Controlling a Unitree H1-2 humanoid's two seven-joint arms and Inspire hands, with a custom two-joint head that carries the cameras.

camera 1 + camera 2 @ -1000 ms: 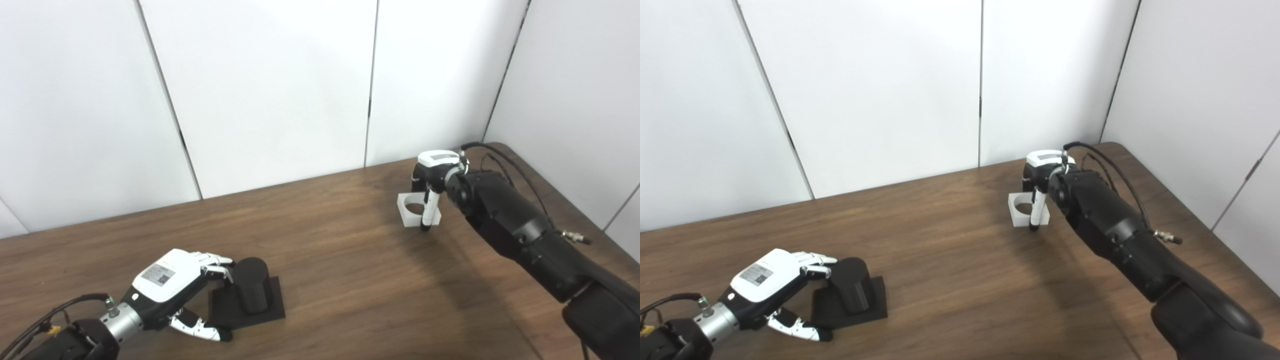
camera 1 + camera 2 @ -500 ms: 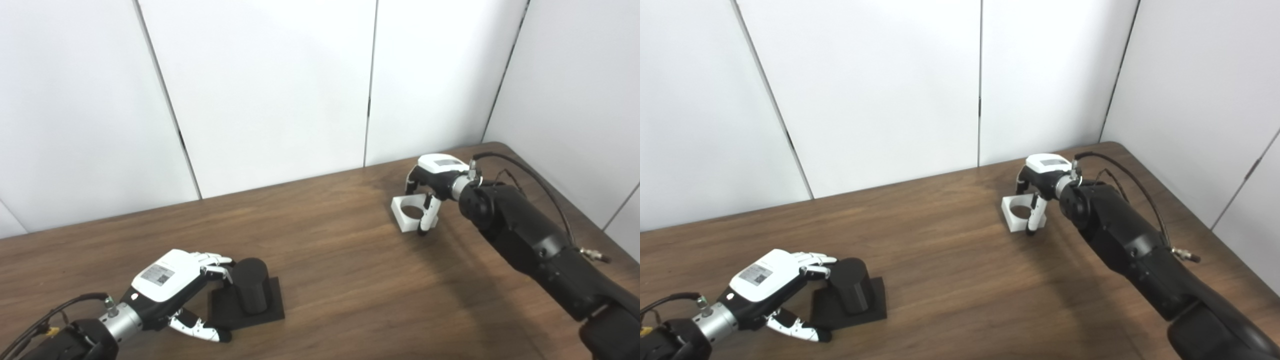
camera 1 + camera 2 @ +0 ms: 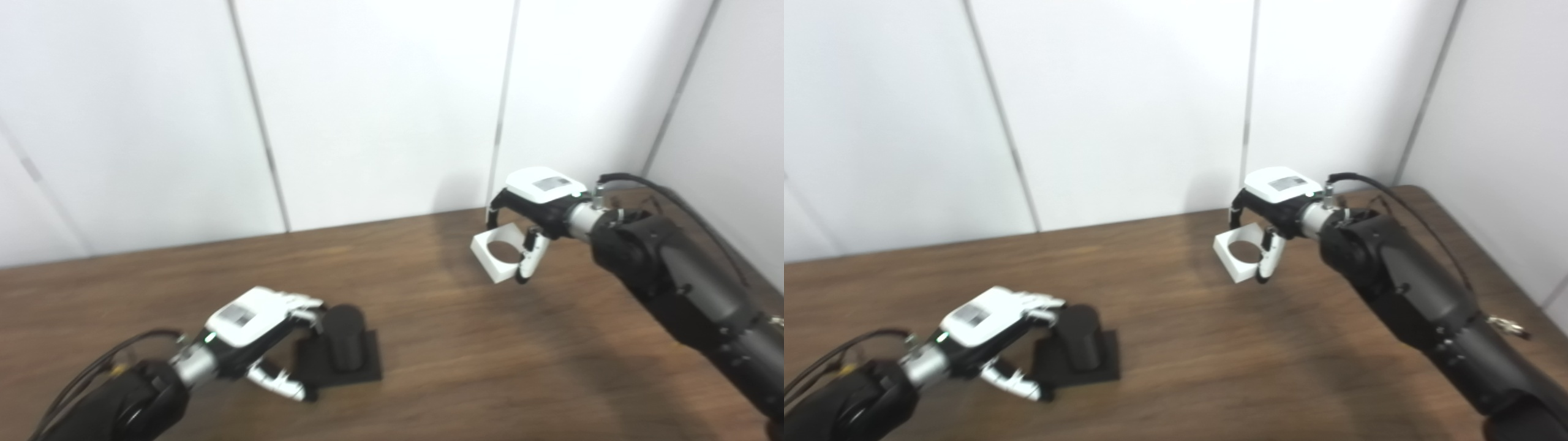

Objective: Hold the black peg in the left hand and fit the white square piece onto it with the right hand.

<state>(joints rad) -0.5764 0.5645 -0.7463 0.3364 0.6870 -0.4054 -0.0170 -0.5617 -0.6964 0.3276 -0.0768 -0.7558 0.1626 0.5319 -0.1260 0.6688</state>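
Observation:
A black peg [image 3: 343,338] stands upright on its flat black square base [image 3: 366,373] on the brown table near the front left. My left hand [image 3: 254,318] is beside it, fingers curled onto the peg and thumb at the base's front edge, holding it. At the back right, my right hand [image 3: 534,197] is shut on the white square piece [image 3: 501,254], which has a round hole and hangs tilted above the table. The two pieces are well apart.
The wooden table [image 3: 465,361] runs across the whole view, with white wall panels [image 3: 380,110] behind it and on the right. A black cable [image 3: 661,191] loops off my right forearm near the table's far right corner.
The whole picture has shifted, so the camera turned. My right hand has lifted the white square piece off the table and tilted it. My left hand stays on the peg.

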